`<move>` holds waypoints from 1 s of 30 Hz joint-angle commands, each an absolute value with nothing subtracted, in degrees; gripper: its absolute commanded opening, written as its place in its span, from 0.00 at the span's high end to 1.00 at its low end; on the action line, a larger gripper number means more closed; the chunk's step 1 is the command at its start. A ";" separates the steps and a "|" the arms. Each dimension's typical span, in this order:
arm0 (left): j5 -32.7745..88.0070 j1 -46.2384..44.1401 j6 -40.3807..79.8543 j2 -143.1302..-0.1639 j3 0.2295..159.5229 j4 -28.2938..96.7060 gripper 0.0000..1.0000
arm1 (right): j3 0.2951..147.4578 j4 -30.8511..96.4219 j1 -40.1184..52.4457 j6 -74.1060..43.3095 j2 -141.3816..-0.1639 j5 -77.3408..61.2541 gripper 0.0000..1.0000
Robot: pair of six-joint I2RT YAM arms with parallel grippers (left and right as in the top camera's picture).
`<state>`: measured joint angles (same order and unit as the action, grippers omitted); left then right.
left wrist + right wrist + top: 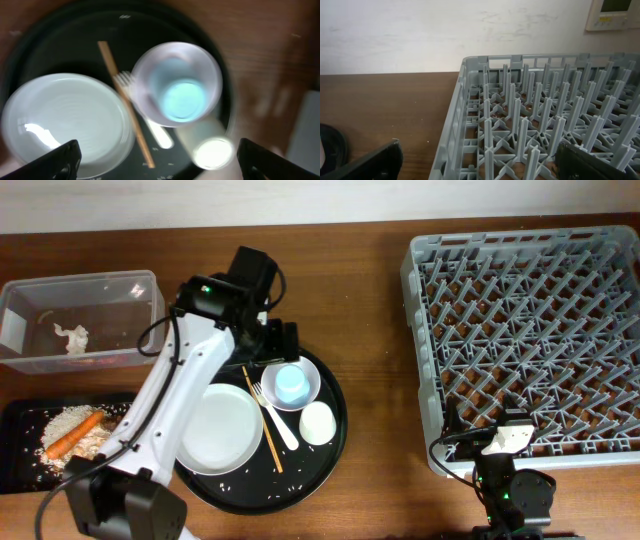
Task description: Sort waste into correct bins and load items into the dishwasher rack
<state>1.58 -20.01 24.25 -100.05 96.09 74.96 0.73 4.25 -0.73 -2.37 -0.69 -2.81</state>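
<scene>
Left gripper [159, 162] hangs over the back of the tray [318, 470], jaws spread wide and nothing between them. Straight below it sits the bowl [312, 375], with the blue cup [291, 385] standing inside it, mouth down. The wrist view is blurred, but the layout reads clearly. The plate [220, 428] lies on the tray's left half. The chopsticks [265, 425] run diagonally between plate and bowl, and the fork [280, 425] lies just beside them, tines toward the bowl. The white cup [317, 423] rests on the tray just in front of the bowl. A few pale crumbs dot the tray.

Over on the left, the clear tub [30, 330] holds the tissue [72, 337]. The black bin [15, 445] in front of it has the rice [62, 420] and the carrot [72, 436] lying together.

Right gripper [482, 165] sits low at the front left corner of the rack [520, 340], jaws fully apart, holding nothing. The rack's pegs stand bare, none of the tableware in it.
</scene>
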 commanded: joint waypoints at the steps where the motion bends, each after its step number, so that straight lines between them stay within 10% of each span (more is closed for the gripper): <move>1: -5.61 -13.15 28.82 -99.48 95.72 77.67 0.01 | 0.32 4.32 -0.43 -1.91 -0.32 -2.72 0.01; 20: 2.61 14.70 38.37 -99.46 95.70 80.40 0.01 | 0.32 2.74 -0.38 -2.22 -0.32 -5.91 0.01; 24: 1.69 14.79 38.37 -99.50 95.70 78.39 0.01 | 0.32 -2.31 -0.38 -23.73 -0.32 -39.53 0.02; 30: 4.08 18.35 38.37 -99.50 95.70 77.17 0.01 | 1.45 -18.31 -0.38 -44.45 -0.32 -42.89 0.01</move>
<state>3.22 16.64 37.60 -100.05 96.03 77.12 0.64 -17.19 -0.69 -35.92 -0.67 -40.12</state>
